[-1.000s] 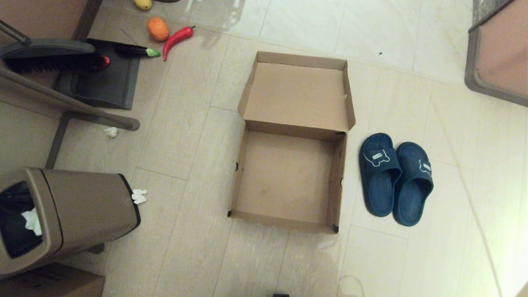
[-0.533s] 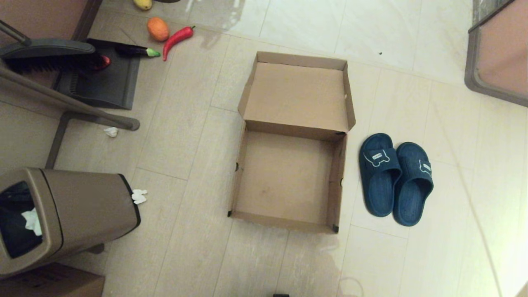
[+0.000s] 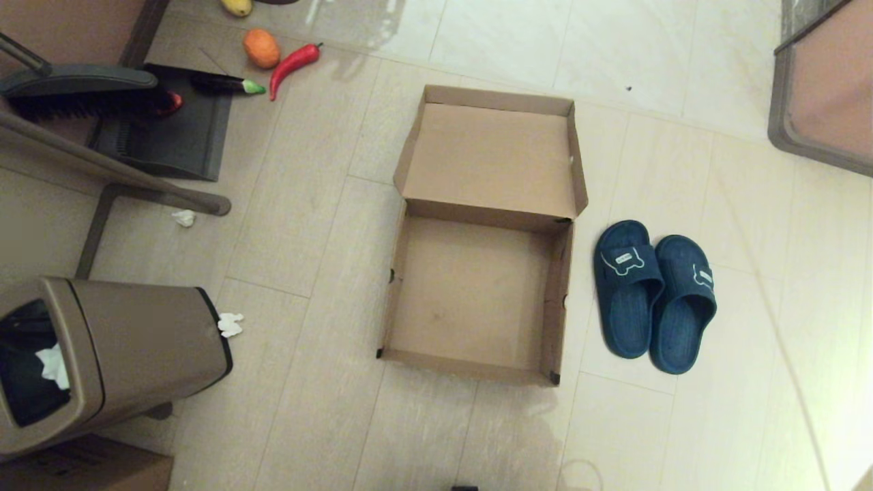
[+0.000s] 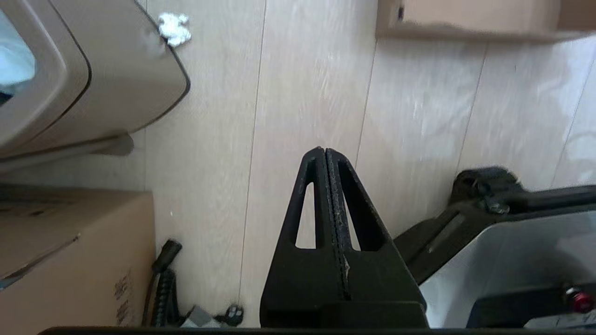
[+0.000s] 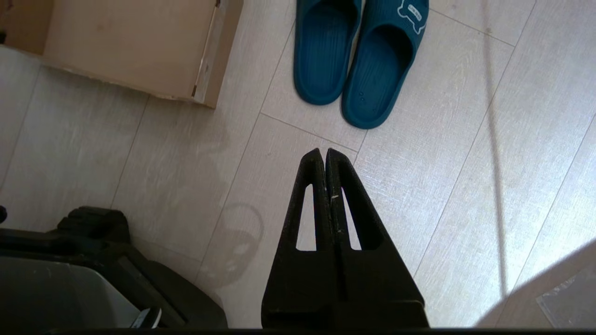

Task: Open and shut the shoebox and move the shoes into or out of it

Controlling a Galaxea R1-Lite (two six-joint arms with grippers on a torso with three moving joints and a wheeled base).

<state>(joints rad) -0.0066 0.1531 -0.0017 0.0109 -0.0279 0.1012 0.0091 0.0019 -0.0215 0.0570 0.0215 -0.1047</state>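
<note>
Box [image 3: 470,300] open, empty; shoes [image 3: 651,296] on floor just right. Left pincer [image 4: 324,153] and right pincer [image 5: 324,153] closed, holding nothing.

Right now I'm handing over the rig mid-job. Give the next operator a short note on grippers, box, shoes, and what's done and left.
Left gripper: shut, empty, above bare floor near the trash bin.
Right gripper: shut, empty, above the floor short of the shoes.
Shoebox: on the floor, lid folded back, nothing inside.
Shoes: side by side on the floor to the box's right.
Done: box opened.
Left: shoes into the box, then close the lid.
</note>
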